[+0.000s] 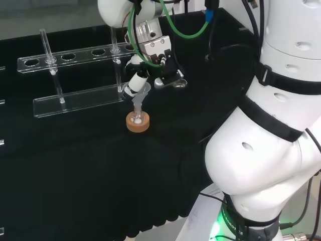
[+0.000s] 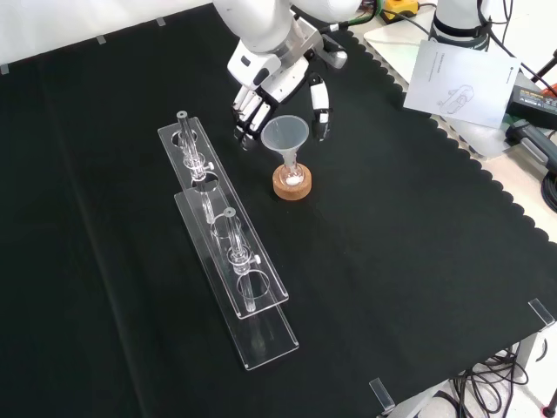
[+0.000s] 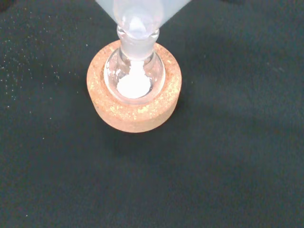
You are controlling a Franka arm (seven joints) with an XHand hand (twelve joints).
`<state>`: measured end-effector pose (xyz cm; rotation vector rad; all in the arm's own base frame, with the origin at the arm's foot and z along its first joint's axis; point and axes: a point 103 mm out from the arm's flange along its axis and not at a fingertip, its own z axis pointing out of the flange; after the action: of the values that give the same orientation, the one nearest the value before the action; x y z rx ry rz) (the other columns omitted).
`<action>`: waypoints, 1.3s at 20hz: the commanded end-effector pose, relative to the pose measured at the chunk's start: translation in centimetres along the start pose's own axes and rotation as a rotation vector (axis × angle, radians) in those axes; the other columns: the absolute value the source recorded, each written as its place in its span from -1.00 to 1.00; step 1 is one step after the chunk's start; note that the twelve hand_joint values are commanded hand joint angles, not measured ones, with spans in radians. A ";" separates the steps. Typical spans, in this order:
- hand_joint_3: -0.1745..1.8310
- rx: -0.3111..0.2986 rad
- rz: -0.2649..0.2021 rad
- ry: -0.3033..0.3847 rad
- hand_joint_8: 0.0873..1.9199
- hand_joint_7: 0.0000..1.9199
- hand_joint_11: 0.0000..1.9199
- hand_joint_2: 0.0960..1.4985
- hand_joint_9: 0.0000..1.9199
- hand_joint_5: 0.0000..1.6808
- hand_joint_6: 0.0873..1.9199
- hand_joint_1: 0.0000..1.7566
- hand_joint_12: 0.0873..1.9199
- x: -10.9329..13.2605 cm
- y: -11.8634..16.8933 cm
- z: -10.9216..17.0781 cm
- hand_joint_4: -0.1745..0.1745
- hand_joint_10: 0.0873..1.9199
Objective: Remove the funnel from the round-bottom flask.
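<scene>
Cork ring (image 3: 134, 102) under round-bottom flask (image 3: 135, 78), funnel (image 2: 285, 138) upright, stem down in neck.

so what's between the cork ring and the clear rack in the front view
Bare black cloth: the front view shows nothing between the cork ring and the clear rack.

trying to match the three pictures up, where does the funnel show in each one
Head view: the funnel is left of centre, beside the hand, stem down in the flask.
Front view: above centre, just below the hand.
Wrist view: its blurred cone meets the flask's neck at the picture's edge.
Shared landmark: the cork ring under the flask.
</scene>
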<state>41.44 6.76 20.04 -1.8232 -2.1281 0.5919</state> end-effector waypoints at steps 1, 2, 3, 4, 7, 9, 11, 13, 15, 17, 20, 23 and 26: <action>-0.63 0.016 -0.018 0.001 -0.41 -0.97 -0.73 -0.16 -0.70 -0.77 -1.00 -0.39 0.46 -0.2 0.3 0.8 0.00 -0.31; -0.63 0.020 -0.008 -0.003 -0.41 -0.97 -0.73 -0.16 -0.70 -0.77 -1.00 -0.39 0.46 -0.1 0.4 0.9 0.00 -0.31; -0.63 0.022 -0.007 -0.005 -0.41 -0.97 -0.73 -0.16 -0.70 -0.77 -1.00 -0.39 0.46 -0.2 0.5 1.0 0.00 -0.31; -0.63 0.025 -0.010 -0.011 -0.41 -0.97 -0.73 -0.16 -0.70 -0.77 -1.00 -0.39 0.46 -0.2 0.5 1.2 0.00 -0.31; -0.63 0.024 -0.010 -0.043 -0.41 -0.96 -0.73 -0.15 -0.69 -0.76 -1.00 -0.39 0.46 -0.2 0.6 1.4 -0.01 -0.31; -0.63 0.009 -0.011 -0.050 -0.40 -0.93 -0.73 -0.15 -0.68 -0.75 -1.00 -0.38 0.46 -0.1 0.6 1.5 -0.02 -0.30; -0.62 -0.018 -0.010 -0.064 -0.39 -0.87 -0.72 -0.14 -0.59 -0.68 -1.00 -0.36 0.44 0.0 0.5 1.5 -0.05 -0.33; -0.61 -0.036 -0.008 -0.076 -0.37 -0.74 -0.66 -0.11 -0.41 -0.56 -1.00 -0.33 0.40 0.0 0.4 1.5 -0.09 -0.39; -0.59 -0.047 -0.002 -0.103 -0.37 -0.63 -0.61 -0.10 -0.26 -0.47 -1.00 -0.31 0.37 0.1 0.4 1.5 -0.12 -0.45; -0.57 -0.061 0.007 -0.111 -0.36 -0.55 -0.56 -0.06 -0.17 -0.41 -1.00 -0.27 0.35 0.2 0.3 1.4 -0.15 -0.47; -0.50 -0.099 0.025 -0.141 -0.36 -0.45 -0.48 0.03 -0.06 -0.31 -0.99 -0.19 0.30 0.1 0.0 1.0 -0.16 -0.50; -0.41 -0.126 0.045 -0.150 -0.36 -0.35 -0.39 0.08 0.07 -0.14 -0.83 -0.11 0.25 0.0 -0.3 0.6 -0.13 -0.55; -0.36 -0.123 0.106 -0.178 -0.36 -0.29 -0.33 0.09 0.15 -0.12 -0.62 -0.07 0.21 0.3 -0.7 -0.2 -0.14 -0.58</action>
<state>40.92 6.63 19.57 -1.9510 -2.2547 0.6497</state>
